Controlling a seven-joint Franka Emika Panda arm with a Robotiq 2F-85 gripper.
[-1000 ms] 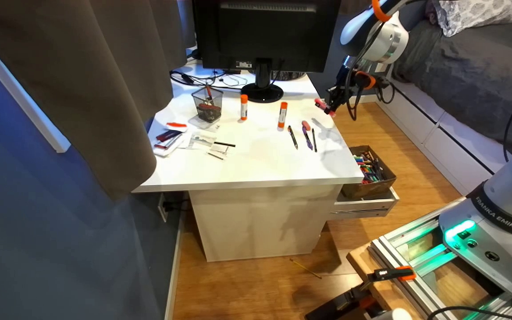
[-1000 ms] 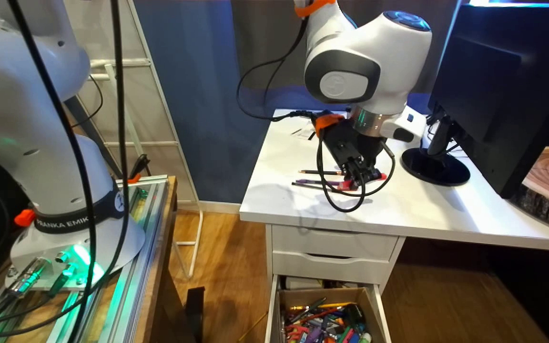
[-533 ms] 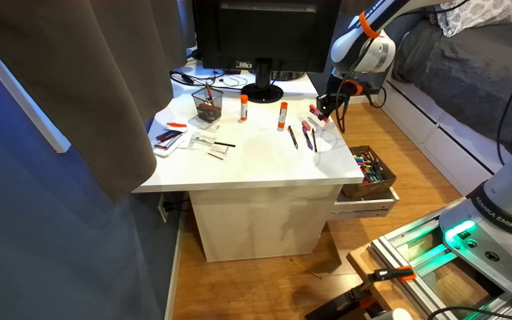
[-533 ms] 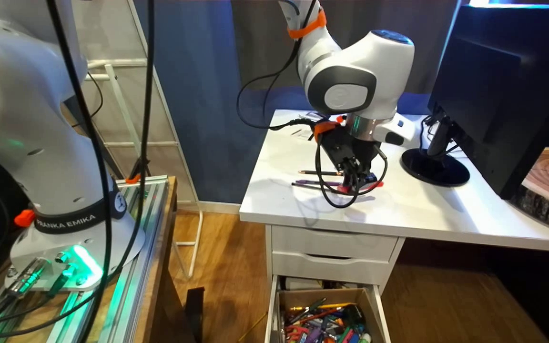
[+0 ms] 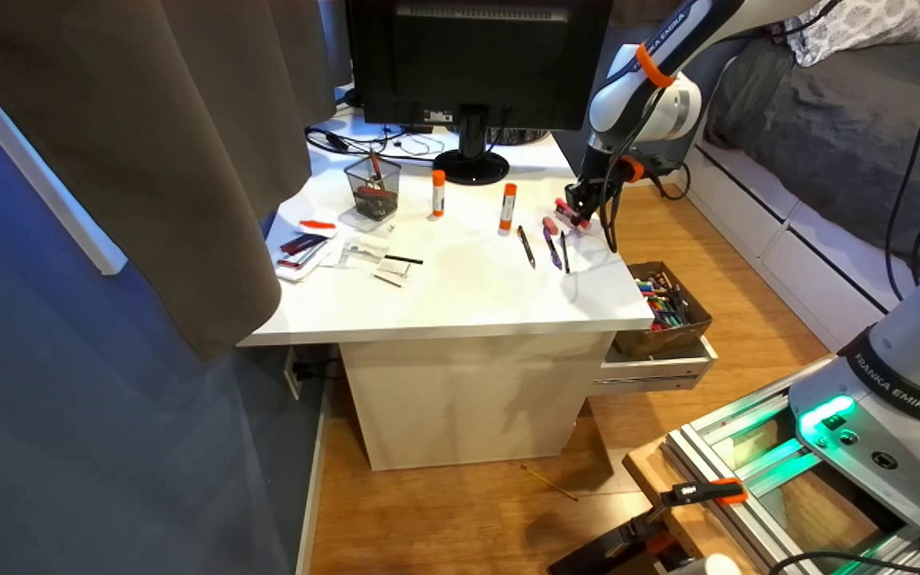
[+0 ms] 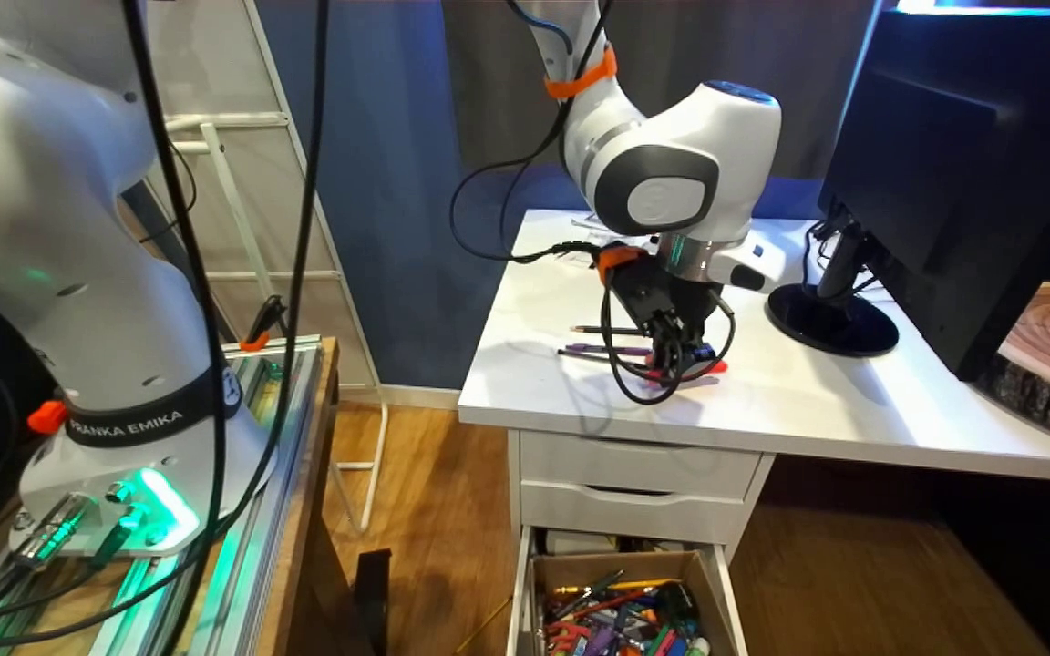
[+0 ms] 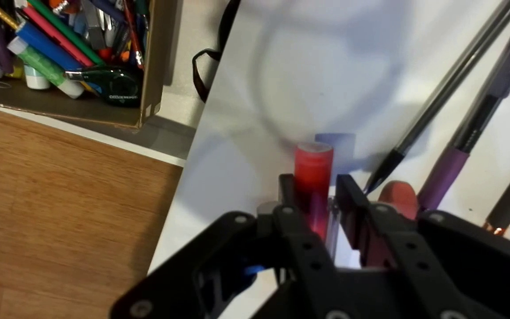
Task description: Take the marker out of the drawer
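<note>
The red-pink marker (image 7: 313, 161) is between my fingertips. My gripper (image 7: 316, 177) is shut on it, with a clear clip-like strip on its right side. In both exterior views the marker's red end (image 5: 561, 205) (image 6: 718, 367) pokes out from the gripper (image 5: 576, 214) (image 6: 671, 360), low over the white desktop near its edge. I cannot tell whether the marker touches the desktop. The white drawer (image 6: 727, 597) is pulled open below the desk. It also shows in an exterior view (image 5: 652, 382) and, by its edge, in the wrist view (image 7: 104, 141).
A cardboard box (image 6: 703, 583) full of pens sits in the drawer. A red eraser (image 7: 399, 197), purple pen (image 7: 472, 137) and black pen (image 7: 432, 106) lie beside the gripper. Two glue sticks (image 5: 508, 209) (image 5: 438, 194), a mesh cup (image 5: 374, 192) and a monitor (image 5: 476, 64) stand on the desk.
The gripper and the marker in it have moved down toward the desktop and slightly toward the desk's middle. The drawer and the other objects have not moved.
</note>
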